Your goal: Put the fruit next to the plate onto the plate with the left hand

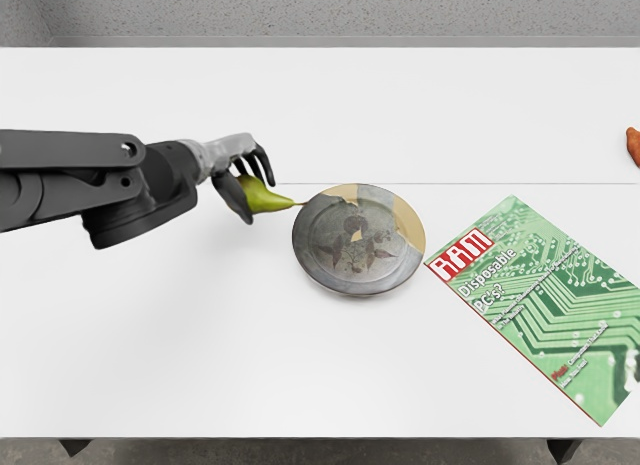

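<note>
left hand (pixel 243 178) fingers clamped on green pear (pixel 262 196) just left of the grey plate (pixel 400 270), stem tip at the rim, magazine (pixel 545 300) to its right.

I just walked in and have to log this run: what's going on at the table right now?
The left hand has its fingers curled around a green pear just left of the plate. The pear is not on the plate yet; only its stem end reaches the rim. A green magazine lies to the plate's right, untouched. The right arm is out of view.
</note>
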You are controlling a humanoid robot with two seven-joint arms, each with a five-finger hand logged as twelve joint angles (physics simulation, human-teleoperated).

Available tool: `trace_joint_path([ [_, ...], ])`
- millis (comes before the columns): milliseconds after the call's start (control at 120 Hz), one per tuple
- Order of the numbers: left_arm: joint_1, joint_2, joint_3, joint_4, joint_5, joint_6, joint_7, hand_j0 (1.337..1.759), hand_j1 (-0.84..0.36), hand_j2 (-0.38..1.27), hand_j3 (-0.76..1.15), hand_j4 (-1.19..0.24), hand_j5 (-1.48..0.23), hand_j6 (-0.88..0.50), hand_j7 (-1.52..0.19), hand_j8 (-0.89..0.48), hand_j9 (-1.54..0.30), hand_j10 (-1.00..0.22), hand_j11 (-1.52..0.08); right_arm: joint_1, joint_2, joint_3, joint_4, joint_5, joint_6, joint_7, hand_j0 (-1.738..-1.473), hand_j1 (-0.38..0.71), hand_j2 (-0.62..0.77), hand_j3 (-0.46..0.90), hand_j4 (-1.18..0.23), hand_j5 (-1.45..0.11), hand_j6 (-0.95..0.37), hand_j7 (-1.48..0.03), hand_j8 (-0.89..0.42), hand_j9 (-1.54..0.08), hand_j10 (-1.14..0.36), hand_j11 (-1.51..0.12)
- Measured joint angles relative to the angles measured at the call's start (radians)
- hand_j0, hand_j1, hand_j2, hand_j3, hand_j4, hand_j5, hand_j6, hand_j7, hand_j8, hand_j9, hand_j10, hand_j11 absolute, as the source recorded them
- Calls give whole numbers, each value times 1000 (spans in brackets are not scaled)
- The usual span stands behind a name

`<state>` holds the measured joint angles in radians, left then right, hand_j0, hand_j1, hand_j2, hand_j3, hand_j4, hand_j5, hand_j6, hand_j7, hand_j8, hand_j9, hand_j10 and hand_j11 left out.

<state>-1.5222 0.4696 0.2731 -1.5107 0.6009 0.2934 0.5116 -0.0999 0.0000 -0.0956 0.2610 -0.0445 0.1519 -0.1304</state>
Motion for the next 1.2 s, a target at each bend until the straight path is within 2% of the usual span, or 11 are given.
trace_joint_path([
  [67,10,-19,-21,14,-6,-1,-3,1654,-231,241,0,-640,-881,-486,-859,-426,-867,-649,-872,0,0,0,0,0,0,0,-1658,-329,-4,0,-16,-22,-16,-22,-16,-22,-16,-22],
  [283,43,-108,-94,67,-19,-24,-6,1654,-226,272,0,-648,-872,-509,-850,-447,-868,-666,-870,0,0,0,0,0,0,0,-1658,-329,-4,0,-16,-22,-16,-22,-16,-22,-16,-22],
  [533,55,-193,-118,101,-20,-48,-7,1655,-247,330,0,-651,-868,-512,-847,-444,-867,-650,-869,0,0,0,0,0,0,0,-1658,-329,-4,0,-16,-22,-16,-22,-16,-22,-16,-22],
  [667,76,-199,-118,114,-20,-51,-8,1655,-257,352,0,-652,-868,-506,-849,-441,-868,-649,-869,0,0,0,0,0,0,0,-1658,-329,-4,0,-16,-22,-16,-22,-16,-22,-16,-22],
  [683,77,-208,-117,115,-19,-51,-8,1655,-258,344,0,-656,-863,-504,-846,-447,-866,-650,-868,0,0,0,0,0,0,0,-1658,-329,-4,0,-16,-22,-16,-22,-16,-22,-16,-22],
  [692,78,-222,-117,116,-17,-50,-7,1655,-251,268,0,-664,-851,-504,-840,-455,-862,-646,-865,0,0,0,0,0,0,0,-1658,-329,-4,0,-16,-22,-16,-22,-16,-22,-16,-22],
  [767,99,-256,-115,123,-21,-52,-10,1655,-257,313,0,-649,-867,-475,-859,-412,-868,-634,-872,0,0,0,0,0,0,0,-1658,-329,-4,0,-16,-22,-16,-22,-16,-22,-16,-22],
  [958,111,-258,-114,137,-20,-54,-17,1654,-233,205,0,-640,-863,-464,-856,-410,-851,-619,-863,0,0,0,0,0,0,0,-1658,-329,-4,0,-16,-22,-16,-22,-16,-22,-16,-22],
  [1058,111,-258,-114,139,-19,-68,-18,1655,-206,163,0,-574,-766,-454,-762,-412,-760,-560,-767,0,0,0,0,0,0,0,-1658,-329,-4,0,-16,-22,-16,-22,-16,-22,-16,-22],
  [1200,99,-256,-114,140,-17,-76,-17,1657,-41,101,0,-381,-505,-321,-503,-301,-502,-374,-505,0,0,0,0,0,0,0,-1658,-329,-4,0,-16,-22,-16,-22,-16,-22,-16,-22],
])
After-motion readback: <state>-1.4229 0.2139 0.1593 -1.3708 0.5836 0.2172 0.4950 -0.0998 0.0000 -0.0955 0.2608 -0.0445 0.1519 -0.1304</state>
